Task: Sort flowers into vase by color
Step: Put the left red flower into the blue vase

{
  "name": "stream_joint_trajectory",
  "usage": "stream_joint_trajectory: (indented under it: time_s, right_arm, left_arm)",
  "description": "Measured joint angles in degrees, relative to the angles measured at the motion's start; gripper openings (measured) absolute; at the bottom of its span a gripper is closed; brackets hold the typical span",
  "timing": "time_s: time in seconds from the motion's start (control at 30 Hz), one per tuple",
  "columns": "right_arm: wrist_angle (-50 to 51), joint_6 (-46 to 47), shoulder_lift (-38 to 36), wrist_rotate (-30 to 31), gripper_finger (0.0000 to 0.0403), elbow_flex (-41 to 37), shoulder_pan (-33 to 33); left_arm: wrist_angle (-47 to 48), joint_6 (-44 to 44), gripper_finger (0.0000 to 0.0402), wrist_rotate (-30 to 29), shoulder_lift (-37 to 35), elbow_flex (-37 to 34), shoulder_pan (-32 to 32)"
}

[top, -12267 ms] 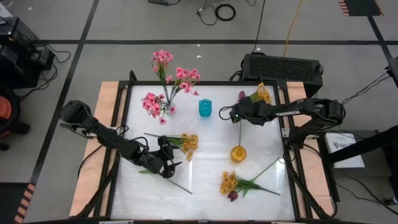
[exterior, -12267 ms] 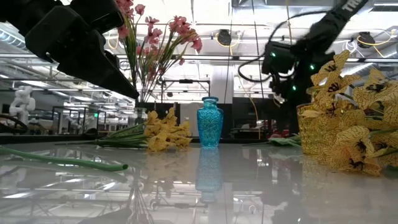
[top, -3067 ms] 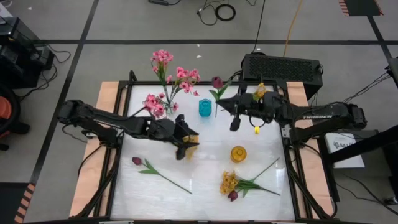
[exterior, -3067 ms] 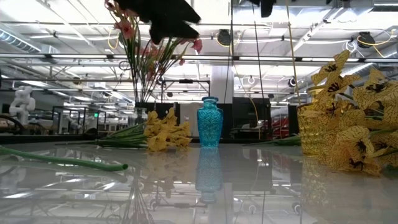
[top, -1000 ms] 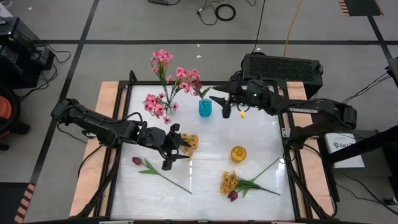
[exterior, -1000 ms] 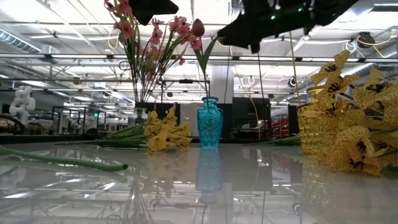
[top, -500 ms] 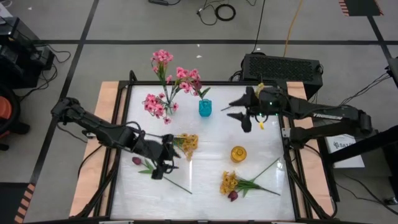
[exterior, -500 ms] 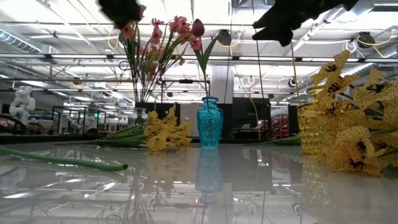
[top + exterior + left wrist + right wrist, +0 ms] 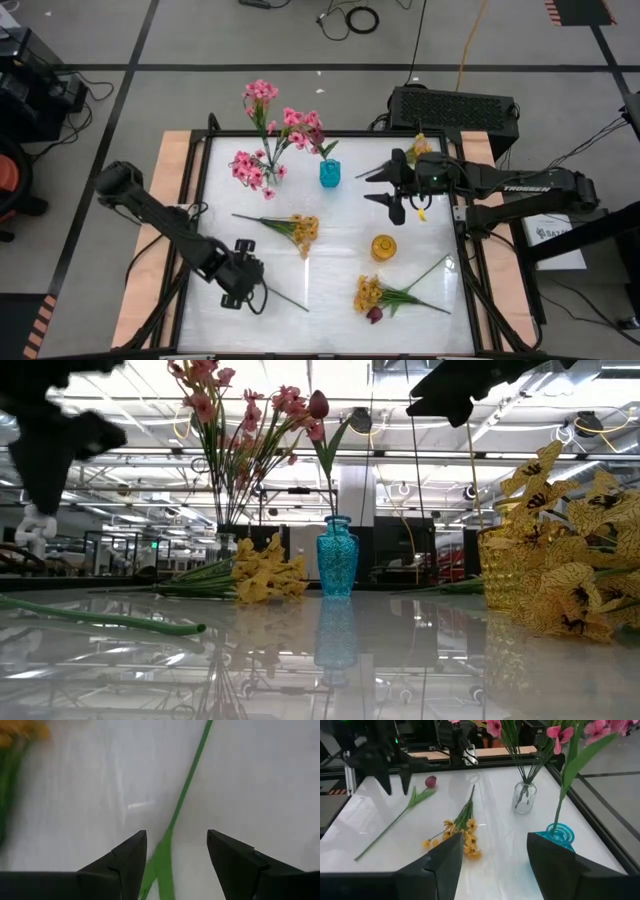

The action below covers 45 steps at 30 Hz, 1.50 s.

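Observation:
A dark magenta flower (image 9: pixel 430 781) lies on the table (image 9: pixel 330 215) near its left front. Its green stem (image 9: pixel 181 802) runs between the fingers of my open left gripper (image 9: pixel 238 290), which points down over it without touching it. Another magenta flower (image 9: pixel 318 405) stands by its stem in the teal vase (image 9: pixel 330 173). My right gripper (image 9: pixel 368 187) hangs open and empty above the table, to the right of that vase. Pink flowers (image 9: pixel 262 95) stand in a clear vase (image 9: pixel 524 796). Three yellow sprays (image 9: pixel 298 229) (image 9: pixel 372 294) lie flat.
A yellow vase (image 9: pixel 384 246) stands right of centre, between two of the lying sprays. A black box (image 9: pixel 455 105) sits beyond the table's far right corner. Bare white tabletop lies in the middle and at the near left.
My left gripper has swung from beside the yellow spray toward the table's near left, sunk and tipped down over the lying magenta flower's stem. My right gripper has drawn back from the teal vase toward the right edge; the flower stays upright in that vase.

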<state>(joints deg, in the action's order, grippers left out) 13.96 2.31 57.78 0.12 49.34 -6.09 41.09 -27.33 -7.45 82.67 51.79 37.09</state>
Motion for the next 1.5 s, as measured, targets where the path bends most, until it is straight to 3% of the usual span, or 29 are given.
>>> stream_joint_trajectory:
  time_s: [0.33,0.87,1.0,1.2,1.5]
  right_arm:
    - [0.0,-0.4,0.0,0.0,0.0212,0.0,0.0]
    - [-2.7,-0.3,0.0,-0.1,0.0212,0.0,0.0]
    - [-2.8,0.0,0.0,-0.1,0.0212,0.0,0.0]
    - [-3.5,0.0,0.0,-0.1,0.0212,0.0,0.0]
    - [-7.4,2.8,0.0,-0.2,0.0212,0.0,1.5]
  left_arm:
    - [-1.4,0.7,0.0199,2.5,7.7,-2.6,0.2]
    - [-2.6,1.1,0.0026,3.5,10.1,-2.6,-0.4]
    - [1.2,0.8,0.0007,3.7,9.5,-1.6,-0.5]
    - [10.1,2.8,0.0012,3.8,6.9,7.2,-1.2]
    - [17.4,17.0,0.0012,-5.6,6.3,23.4,-4.1]
